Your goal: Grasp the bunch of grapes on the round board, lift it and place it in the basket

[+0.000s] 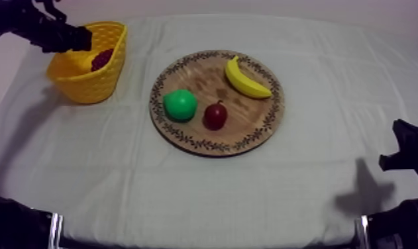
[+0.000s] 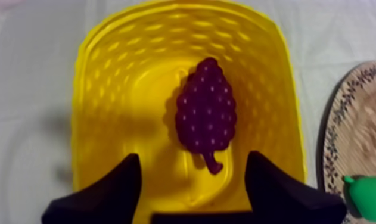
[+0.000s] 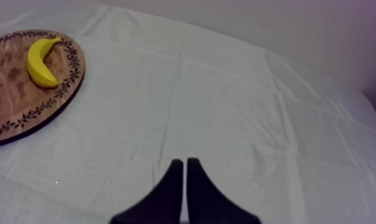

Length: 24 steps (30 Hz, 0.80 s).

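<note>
The bunch of grapes is lying inside the yellow basket. The left gripper is hovering above it, fingers spread and holding nothing. A pear, a small red fruit and a banana are sitting on the wooden board beside the basket. The right gripper is hanging over the cloth, fingers pressed together.

Cloth: grey-white fabric, matt, creased along fold lines.
Wooden board: wood, visible grain, low sheen; dark pattern on rim.
Yellow basket: looks like plastic, smooth, slight gloss, walls with a raised woven pattern.
Bunch of grapes: dark purple, bumpy, small bright highlights.
Banana: smooth, satin.
Pear: smooth, slight sheen.
Small red fruit: smooth, glossy.
Left gripper: fingers black, matt, smooth.
</note>
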### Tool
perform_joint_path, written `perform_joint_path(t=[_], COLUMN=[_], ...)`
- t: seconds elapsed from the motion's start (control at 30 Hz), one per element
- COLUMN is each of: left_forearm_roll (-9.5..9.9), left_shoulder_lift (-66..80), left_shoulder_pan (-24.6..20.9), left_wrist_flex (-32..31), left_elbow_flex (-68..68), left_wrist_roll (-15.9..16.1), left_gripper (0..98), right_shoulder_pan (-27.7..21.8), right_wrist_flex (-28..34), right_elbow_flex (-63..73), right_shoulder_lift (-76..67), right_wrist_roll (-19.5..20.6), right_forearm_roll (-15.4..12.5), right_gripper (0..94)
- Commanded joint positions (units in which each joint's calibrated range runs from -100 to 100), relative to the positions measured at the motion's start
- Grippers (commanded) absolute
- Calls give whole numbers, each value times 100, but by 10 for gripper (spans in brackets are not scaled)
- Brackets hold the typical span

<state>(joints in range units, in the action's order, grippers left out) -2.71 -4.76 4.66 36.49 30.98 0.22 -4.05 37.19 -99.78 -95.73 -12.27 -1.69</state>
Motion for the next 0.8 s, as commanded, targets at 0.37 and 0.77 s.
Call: perform_joint_path(t=[0.37, 0.77], left_forearm_roll=[8, 10], left_shoulder_lift=[2972, 5572], left_shoulder_pan=[-40, -229], left_wrist_flex=[-743, -929], left_elbow_flex=[2967, 5131], left_wrist_roll=[30, 137], left_gripper=[462, 34], right_shoulder_pan=[-1, -1], right_wrist_flex=[-2, -2], right_elbow_flex=[1, 1], right_shoulder_lift=[-2, -2], right_wrist_roll=[-1, -1], right_forearm_roll=[1, 1], right_gripper=[5, 5])
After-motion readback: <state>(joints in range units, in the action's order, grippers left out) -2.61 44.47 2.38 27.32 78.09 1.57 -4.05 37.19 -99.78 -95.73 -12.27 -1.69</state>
